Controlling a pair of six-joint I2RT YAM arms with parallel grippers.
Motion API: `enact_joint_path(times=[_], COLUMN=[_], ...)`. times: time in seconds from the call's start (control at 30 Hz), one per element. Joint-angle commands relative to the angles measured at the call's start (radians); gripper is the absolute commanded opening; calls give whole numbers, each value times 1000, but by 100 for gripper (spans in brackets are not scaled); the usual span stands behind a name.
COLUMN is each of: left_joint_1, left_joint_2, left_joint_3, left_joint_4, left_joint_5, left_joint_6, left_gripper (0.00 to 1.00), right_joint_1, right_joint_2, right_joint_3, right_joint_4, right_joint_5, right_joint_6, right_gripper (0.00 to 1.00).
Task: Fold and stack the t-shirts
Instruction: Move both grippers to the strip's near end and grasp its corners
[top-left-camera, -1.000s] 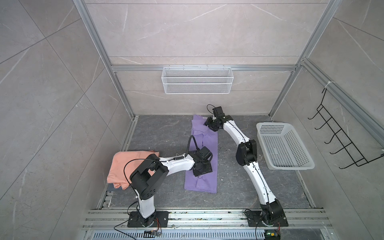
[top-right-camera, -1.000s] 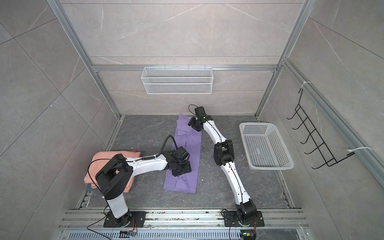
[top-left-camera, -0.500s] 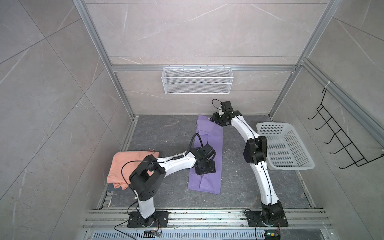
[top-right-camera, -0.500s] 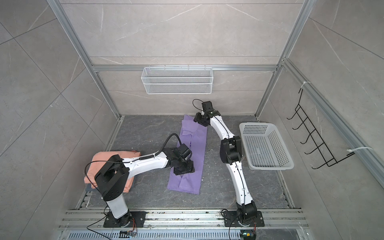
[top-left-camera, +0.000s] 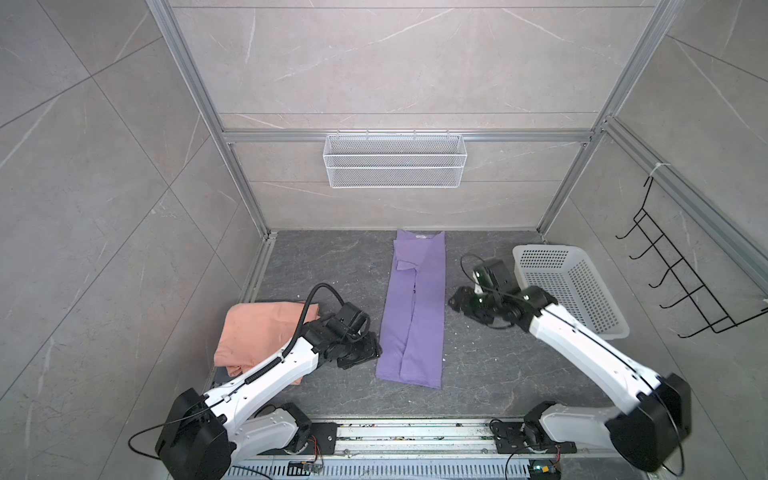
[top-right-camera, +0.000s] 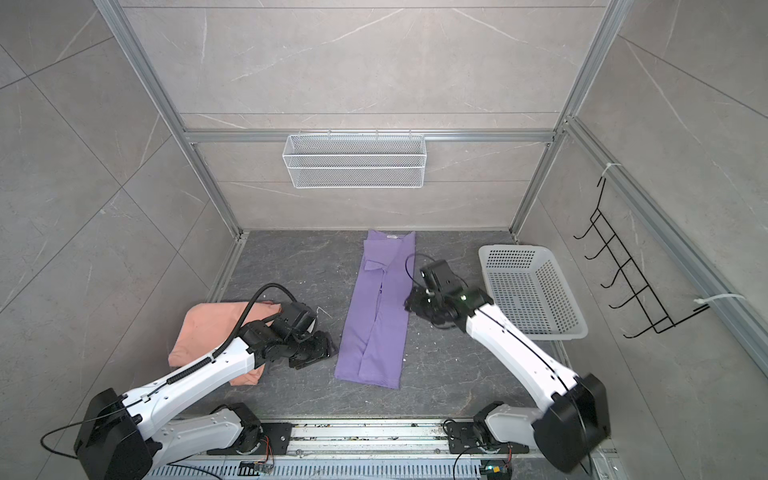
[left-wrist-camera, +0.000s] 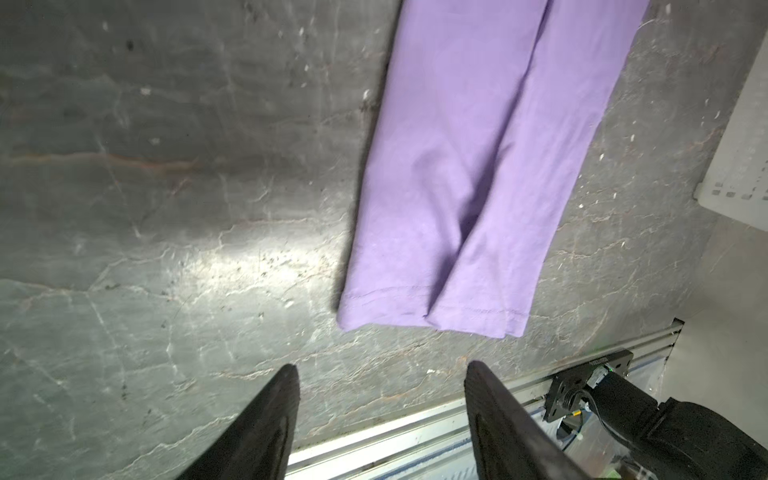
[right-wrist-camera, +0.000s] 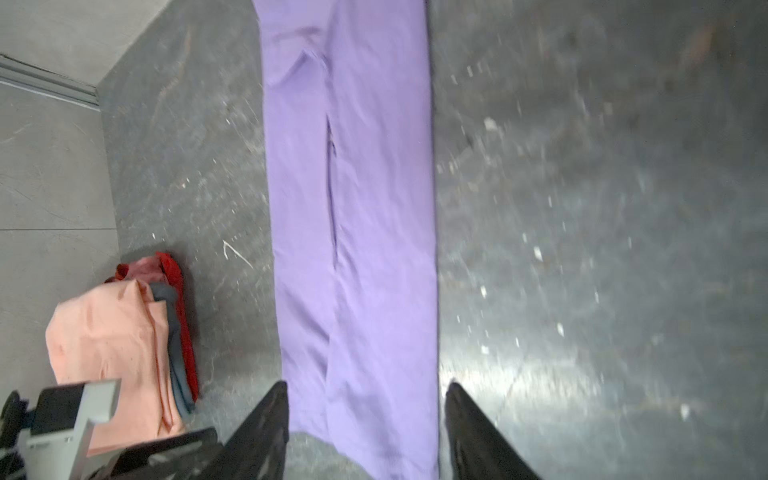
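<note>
**Both grippers parted and empty beside the folded lavender shirt**

The left gripper (left-wrist-camera: 381, 365) has its two black fingers spread well apart with nothing between them. It hangs over bare floor, just off the near left corner of the long lavender-purple cloth t-shirt (left-wrist-camera: 469, 166). The right gripper (right-wrist-camera: 368, 384) is likewise parted and holds nothing. In a top view it sits just beside the shirt's right edge, about halfway along; whether it touches the cloth cannot be told.

The lavender shirt lies flat on the dark grey stone-look tabletop (top-left-camera: 332, 270). It is folded lengthwise into a narrow strip, both sides turned in so their edges meet down the middle. Its collar end points to the back wall and its hem to the arm bases.

Well to its left lies the folded salmon-peach cloth t-shirt (top-left-camera: 257, 332), partly covered by the left arm. The right wrist view shows it topping a pile, with grey folded cloth (right-wrist-camera: 174, 361) and red folded cloth (right-wrist-camera: 183, 299) beneath.

A white perforated plastic basket (top-left-camera: 540, 249) stands on the right, close behind the right arm. A white wire-mesh shelf (top-left-camera: 395, 166) hangs on the back wall, and a black wire hook rack (top-left-camera: 685, 291) on the right wall.
</note>
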Motion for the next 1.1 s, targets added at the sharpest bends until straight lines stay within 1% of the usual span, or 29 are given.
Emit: enact_joint_path(times=[0.0, 0.1, 0.2, 0.3, 0.4, 0.43, 0.5, 0.57, 0.6, 0.67, 0.77, 0.9, 0.97, 1.07], left_joint_1=[6, 6, 7, 6, 6, 7, 6, 7, 6, 6, 6, 7, 6, 7], left_joint_2=[-5, 18, 31, 42, 59, 66, 85, 110, 119, 127, 120, 111, 120, 140], left_joint_3=[-39, -99, -145, -179, -205, -214, -230, -236, -238, -244, -253, -254, -248, -233], left_joint_4=[45, 123, 188, 242, 288, 309, 343, 371, 376, 379, 373, 371, 369, 359], left_joint_5=[96, 141, 167, 173, 184, 190, 198, 209, 215, 220, 218, 212, 210, 205], left_joint_6=[-1, -7, -20, -34, -46, -53, -59, -59, -61, -64, -63, -57, -48, -31], left_gripper=[64, 61, 60, 59, 56, 55, 49, 41, 39, 37, 32, 28, 26, 25], right_joint_1=[70, 150, 241, 328, 400, 423, 456, 479, 484, 497, 508, 518, 523, 531], right_joint_2=[-94, -158, -178, -149, -89, -59, -4, 39, 50, 68, 80, 116, 142, 166], right_joint_3=[-162, -290, -383, -415, -437, -438, -421, -419, -422, -432, -437, -451, -445, -439], right_joint_4=[25, 62, 136, 142, 219, 241, 222, 230, 241, 260, 271, 357, 379, 393], right_joint_5=[24, 29, 50, 122, 144, 150, 175, 182, 180, 179, 187, 176, 172, 164], right_joint_6=[187, 278, 359, 432, 492, 509, 563, 610, 630, 666, 687, 700, 711, 725], right_gripper=[61, 61, 61, 61, 61, 61, 61, 61, 61, 61, 60, 59, 56, 44])
